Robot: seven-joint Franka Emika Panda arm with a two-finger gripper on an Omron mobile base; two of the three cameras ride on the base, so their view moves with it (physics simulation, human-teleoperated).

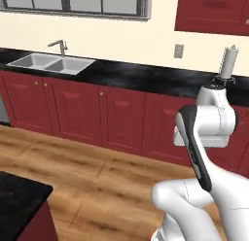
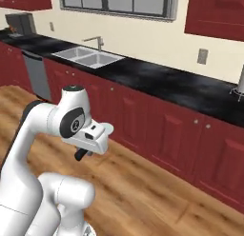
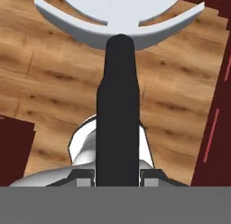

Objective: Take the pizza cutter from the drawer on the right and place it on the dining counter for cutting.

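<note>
hand view: the gripper (image 3: 117,175) is clamped on the dark handle of the pizza cutter (image 3: 118,105), which runs up the middle to its silver wheel at the top edge, above a wood floor (image 3: 49,78). right base view: the dark handle (image 2: 81,154) pokes out beneath the white hand, held over the floor, in front of red cabinets (image 2: 157,130).

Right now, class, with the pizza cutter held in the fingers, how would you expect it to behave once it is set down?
The pizza cutter looks rigid: its dark handle runs straight. Its round silver wheel could let it roll or swivel when released. The smooth handle might slip, though the gripper seems clamped on it.
</note>
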